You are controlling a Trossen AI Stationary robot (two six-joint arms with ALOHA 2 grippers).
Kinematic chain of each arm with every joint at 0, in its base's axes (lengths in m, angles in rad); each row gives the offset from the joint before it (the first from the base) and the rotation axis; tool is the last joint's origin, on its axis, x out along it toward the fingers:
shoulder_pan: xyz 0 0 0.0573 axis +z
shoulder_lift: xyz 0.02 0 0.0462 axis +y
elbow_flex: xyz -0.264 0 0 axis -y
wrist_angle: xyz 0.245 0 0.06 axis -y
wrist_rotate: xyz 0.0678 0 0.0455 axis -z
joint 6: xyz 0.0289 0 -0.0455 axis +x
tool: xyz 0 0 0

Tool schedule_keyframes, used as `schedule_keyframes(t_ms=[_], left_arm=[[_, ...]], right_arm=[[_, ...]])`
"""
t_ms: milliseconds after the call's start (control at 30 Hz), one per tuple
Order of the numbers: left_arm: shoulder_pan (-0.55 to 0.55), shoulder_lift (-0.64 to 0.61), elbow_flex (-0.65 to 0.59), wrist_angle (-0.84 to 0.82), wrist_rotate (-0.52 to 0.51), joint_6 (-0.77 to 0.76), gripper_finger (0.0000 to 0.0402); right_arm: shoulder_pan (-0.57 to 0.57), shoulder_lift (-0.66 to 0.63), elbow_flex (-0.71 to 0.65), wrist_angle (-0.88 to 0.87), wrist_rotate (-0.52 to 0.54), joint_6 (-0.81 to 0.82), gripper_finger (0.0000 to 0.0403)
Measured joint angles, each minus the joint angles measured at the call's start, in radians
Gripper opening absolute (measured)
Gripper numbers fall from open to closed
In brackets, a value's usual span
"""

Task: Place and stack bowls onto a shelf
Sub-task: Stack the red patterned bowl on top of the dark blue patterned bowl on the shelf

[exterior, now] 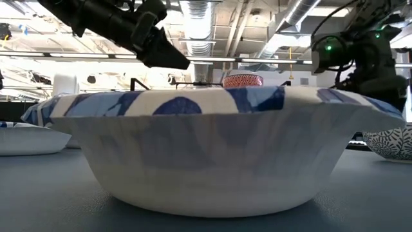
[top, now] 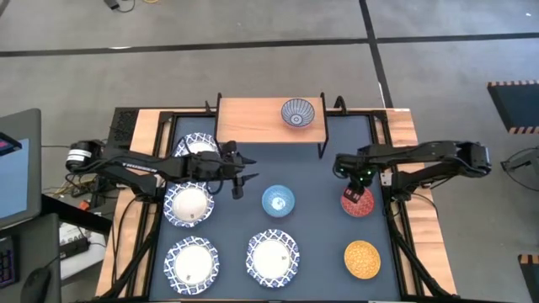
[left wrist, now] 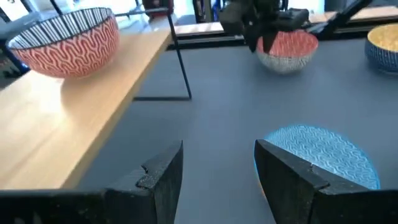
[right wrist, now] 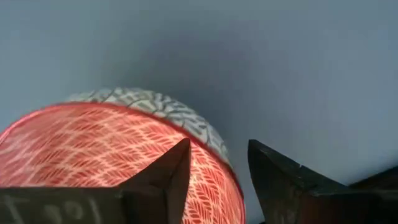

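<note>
The grey-blue bowl (top: 296, 112) stands on the wooden shelf (top: 253, 118) at the table's far side; its outer wall is red-patterned (left wrist: 68, 37). My left gripper (top: 240, 178) (left wrist: 217, 180) hovers open in front of the shelf, beside the light blue bowl (top: 278, 200) (left wrist: 323, 152). My right gripper (top: 355, 187) (right wrist: 217, 174) is closing on the red bowl (top: 358, 204) (right wrist: 106, 155). One finger stands over the inside and one outside its rim (right wrist: 227, 165), with no touch showing. The yellow bowl (top: 362, 258) and several white blue-rimmed bowls, such as one (top: 188, 204) on the left, rest on the table.
One white bowl (exterior: 219, 148) fills the low view's front. Another white bowl (top: 198, 147) sits partly under my left arm, next to the shelf's left leg. The shelf's thin black legs (left wrist: 180, 62) stand on the dark table top (top: 324, 227). Wooden side rails border the table.
</note>
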Motion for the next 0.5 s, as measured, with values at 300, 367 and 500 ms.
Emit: schedule_keyframes(t_ms=[300,367,500], left_arm=[[0.001,0.014,-0.001,0.031,-0.057,-0.015,0.0184],[0.002,0.014,-0.001,0.062,-0.083,-0.015,0.0184],[0.014,0.014,-0.001,0.192,-0.071,-0.015,0.0184]], right_arm=[[0.001,0.003,0.087,0.089,0.014,0.053,0.0037],[0.003,-0.010,0.142,0.082,0.020,0.031,0.0037],[0.020,-0.016,0.257,0.136,0.146,0.002,0.0042]])
